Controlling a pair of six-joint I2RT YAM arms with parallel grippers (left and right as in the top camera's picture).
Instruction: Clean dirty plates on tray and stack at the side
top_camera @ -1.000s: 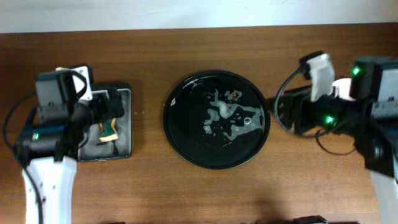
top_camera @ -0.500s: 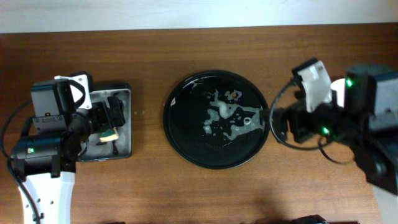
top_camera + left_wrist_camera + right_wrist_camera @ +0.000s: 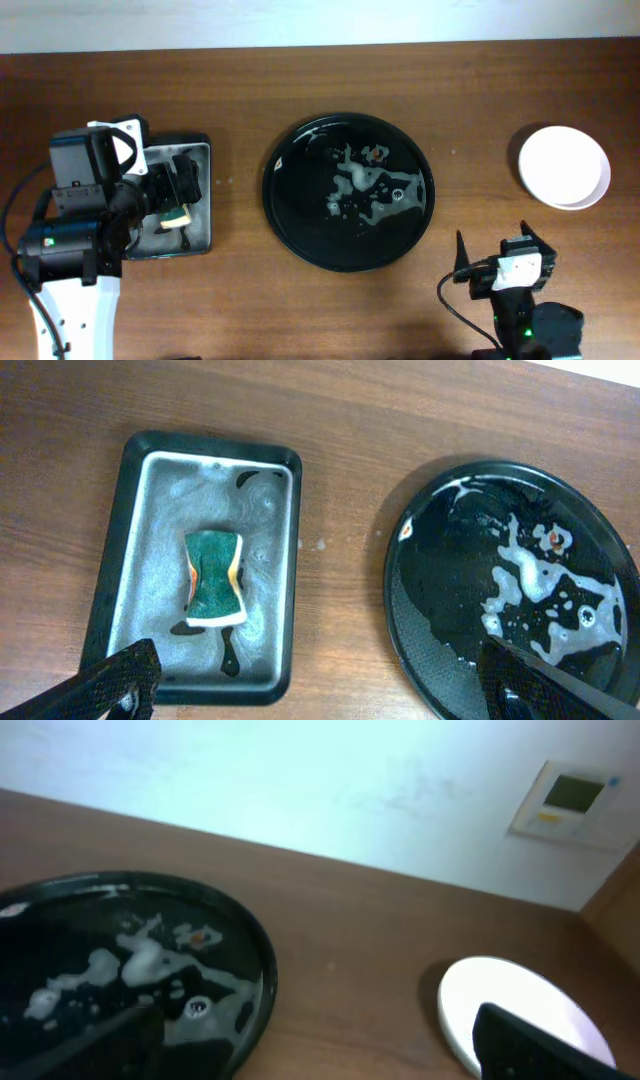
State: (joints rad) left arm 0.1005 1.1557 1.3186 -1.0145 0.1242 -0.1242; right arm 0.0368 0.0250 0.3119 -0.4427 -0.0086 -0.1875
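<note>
Large round glossy black tray (image 3: 300, 225) at centre; round shallow white plates (image 3: 563, 166) stacked far right, well apart.
On the tray lie white foam (image 3: 360, 185) and a small orange smear (image 3: 377, 152). The left gripper (image 3: 315, 655) hangs released above the rectangular black basin (image 3: 215, 442) holding a green sponge (image 3: 213, 578). The right gripper (image 3: 315, 1012), fingers spread wide, hovers at near right.

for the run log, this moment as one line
left gripper open over basin | right gripper open | tray foamy, no plates | plates beside it
</note>
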